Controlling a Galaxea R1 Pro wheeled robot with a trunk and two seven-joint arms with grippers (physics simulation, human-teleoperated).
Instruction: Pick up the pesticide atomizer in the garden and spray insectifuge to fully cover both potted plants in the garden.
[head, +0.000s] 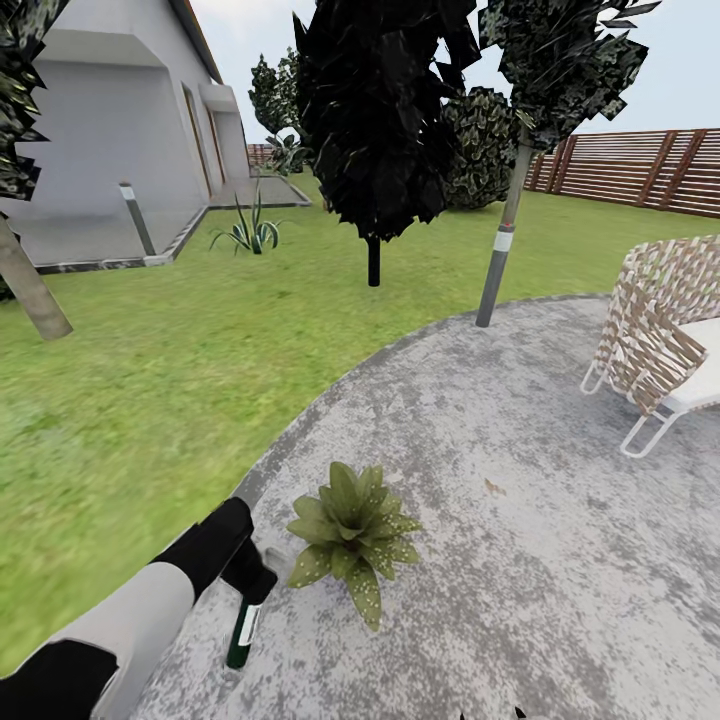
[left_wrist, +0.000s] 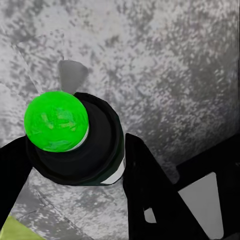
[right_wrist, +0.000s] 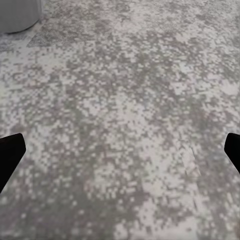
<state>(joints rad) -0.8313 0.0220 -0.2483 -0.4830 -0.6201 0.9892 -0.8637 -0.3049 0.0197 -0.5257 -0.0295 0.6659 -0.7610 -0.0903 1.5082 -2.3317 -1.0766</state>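
Speckled potted plant (head: 353, 536) on grey patio (head: 520, 560), wicker chair (head: 665, 335) well apart, left gripper (head: 250, 580) clamped on pesticide atomizer (head: 242, 628) just beside plant, right gripper (right_wrist: 120, 150) fingers spread, empty.

A round, mottled grey paved patio (head: 520, 520) meets a green lawn (head: 150, 400) along a curved edge. On the paving near that edge sits a broad rosette plant (head: 352, 535) with pale-speckled leaves. A woven lounge chair (head: 665, 335) rests on the patio's far side, and a slim grey pole (head: 497, 262) rises at its rim.
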